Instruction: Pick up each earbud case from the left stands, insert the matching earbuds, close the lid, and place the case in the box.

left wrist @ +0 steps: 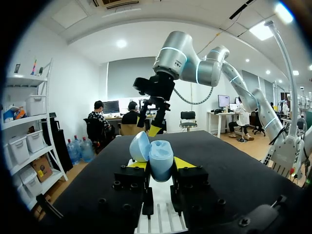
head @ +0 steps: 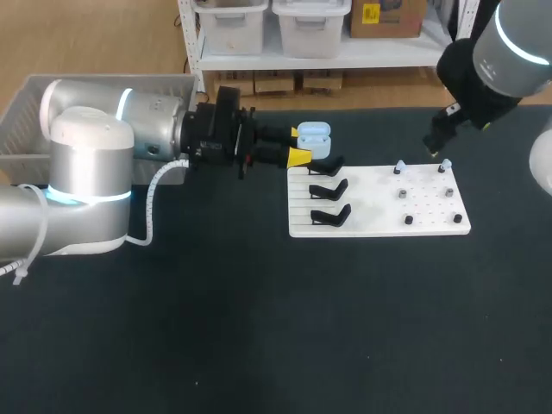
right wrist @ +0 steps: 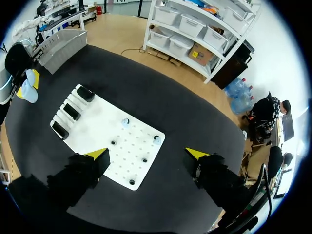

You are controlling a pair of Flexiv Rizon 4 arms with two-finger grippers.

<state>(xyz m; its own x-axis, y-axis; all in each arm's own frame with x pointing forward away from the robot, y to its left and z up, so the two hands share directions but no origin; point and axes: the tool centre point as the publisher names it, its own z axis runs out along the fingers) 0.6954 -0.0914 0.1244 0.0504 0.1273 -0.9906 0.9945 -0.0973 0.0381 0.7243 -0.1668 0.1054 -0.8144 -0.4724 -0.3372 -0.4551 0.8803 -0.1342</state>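
Left gripper (head: 298, 144) pinching light-blue case (head: 313, 134) from both sides, lid standing open, hovering over far left edge of board (head: 379, 207), above stands (head: 328, 190). Right gripper (right wrist: 147, 154) spread wide, carrying nothing, hanging over far right of board near two earbuds (head: 398, 166) sitting on pegs. Risks: fingers descending off-centre and knocking tiny earbud off peg; case twisting in pinch under insertion push; lid flopping shut; arms crowding each other over board
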